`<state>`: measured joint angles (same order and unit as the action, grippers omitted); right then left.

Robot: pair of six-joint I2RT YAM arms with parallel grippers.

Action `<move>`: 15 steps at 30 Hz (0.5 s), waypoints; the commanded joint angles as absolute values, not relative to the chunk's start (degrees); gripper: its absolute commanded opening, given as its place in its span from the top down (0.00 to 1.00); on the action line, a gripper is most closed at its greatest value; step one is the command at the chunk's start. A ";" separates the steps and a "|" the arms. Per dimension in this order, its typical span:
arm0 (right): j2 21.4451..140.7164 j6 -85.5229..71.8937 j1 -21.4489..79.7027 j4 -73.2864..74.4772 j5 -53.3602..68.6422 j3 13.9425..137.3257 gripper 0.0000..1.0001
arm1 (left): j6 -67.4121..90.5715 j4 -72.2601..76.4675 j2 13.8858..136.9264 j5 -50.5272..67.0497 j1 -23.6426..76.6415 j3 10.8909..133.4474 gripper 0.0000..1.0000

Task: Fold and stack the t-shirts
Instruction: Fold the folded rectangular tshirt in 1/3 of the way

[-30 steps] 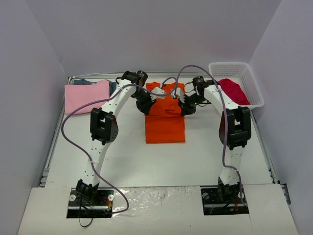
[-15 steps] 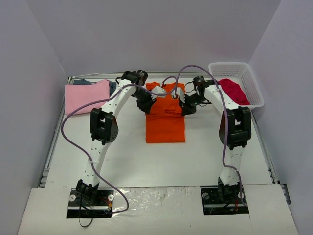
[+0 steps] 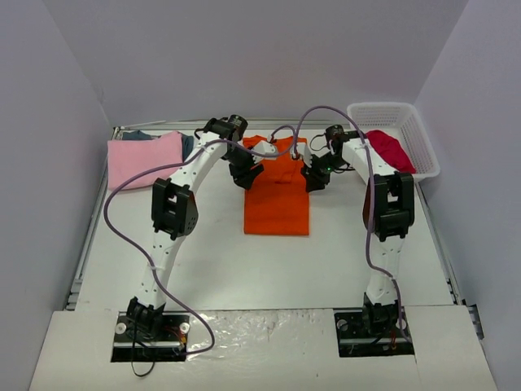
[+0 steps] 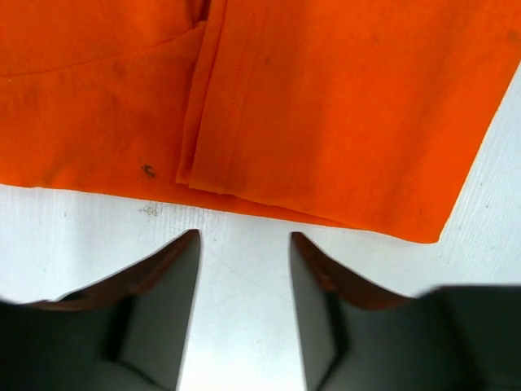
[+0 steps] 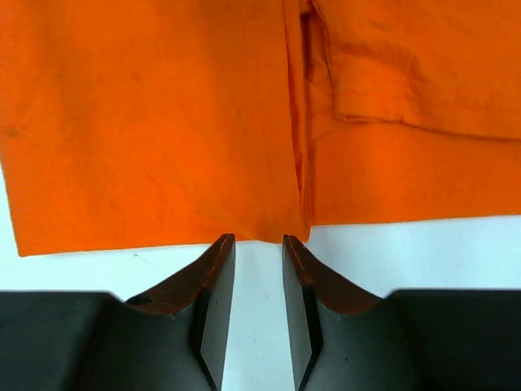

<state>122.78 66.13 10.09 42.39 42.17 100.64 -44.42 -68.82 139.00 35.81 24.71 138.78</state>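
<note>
The orange shirt (image 3: 277, 198) lies flat in the middle of the counter (image 3: 203, 261), folded into a long narrow strip with its sleeves turned in at the far end. The left end effector (image 4: 243, 238) sits at the shirt's left side about halfway along its length; its fingers are spread apart with only bare counter between them, and the shirt's edge lies just beyond the tips, not touching. The right end effector (image 5: 257, 239) sits at the shirt's right side, opposite the left one; its fingers stand a narrow gap apart and hold nothing, and the shirt's hem runs just past the tips, with a folded seam in line with the gap. Well to the left of the orange shirt, at the far left of the counter, a pink shirt (image 3: 145, 160) lies folded on top of a blue-grey shirt (image 3: 189, 145), which shows only at the edges. Well to the right of the orange shirt, a red shirt (image 3: 389, 151) is bunched up inside a white basket (image 3: 383, 107).
</note>
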 commanded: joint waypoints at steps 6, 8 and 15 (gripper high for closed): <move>121.39 63.11 10.11 44.21 39.64 103.10 0.62 | -44.74 -66.36 133.70 34.37 25.14 139.13 0.46; 119.37 62.67 10.11 44.21 39.37 103.18 0.62 | -44.39 -65.48 131.85 34.02 25.14 138.52 0.45; 108.74 60.03 10.11 44.12 43.33 97.84 0.62 | -42.71 -53.20 113.49 32.09 27.50 117.20 0.44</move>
<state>118.30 61.43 9.78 41.80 40.29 99.70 -43.05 -59.53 125.36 33.01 25.36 122.17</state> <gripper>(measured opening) 0.384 0.560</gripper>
